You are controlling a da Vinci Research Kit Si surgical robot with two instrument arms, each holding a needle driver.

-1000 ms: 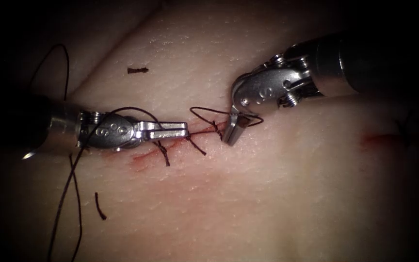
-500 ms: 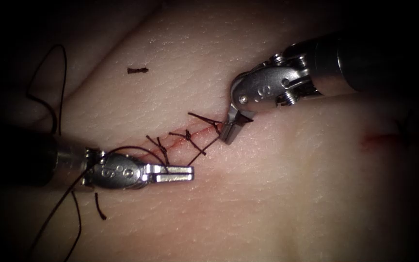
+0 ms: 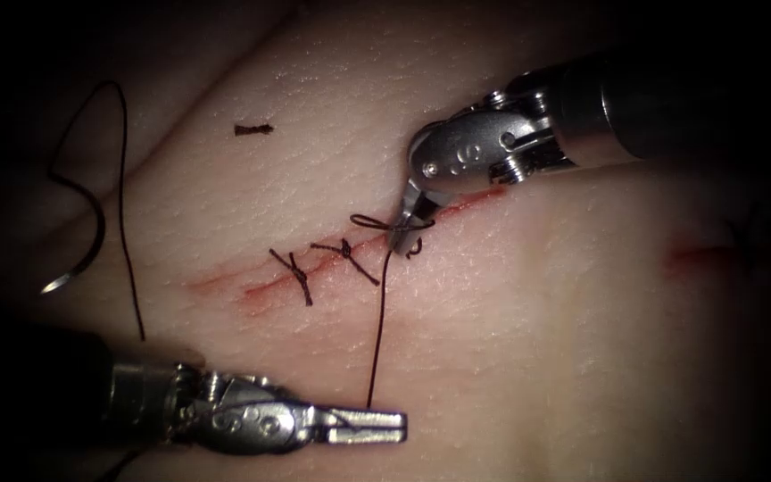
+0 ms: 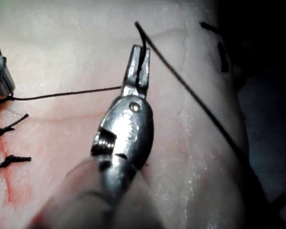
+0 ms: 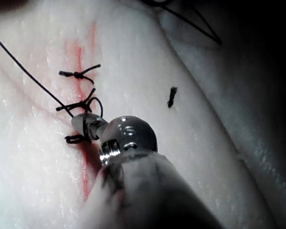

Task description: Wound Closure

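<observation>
Left tool [image 3: 377, 426] gripping thread [image 3: 378, 330], near side of cut [image 3: 252, 287] | right tool [image 3: 408, 223] clamping thread at knot | needle [image 3: 82, 264] lying free, far left | thread handling limp, slippery: gripping near knot advisable.

The right pincer [image 5: 82, 125] is seen closed on the thread [image 5: 28, 74] at a knot on the cut [image 5: 88, 162] in the tissue [image 5: 148, 62], with one strand drawn taut away from it. Two tied stitches [image 5: 78, 74] are shown crossing the cut beyond the tip, where red fluid [image 5: 74, 50] is smeared. A cut end of thread [image 5: 172, 97] is seen lying apart on the tissue.
</observation>
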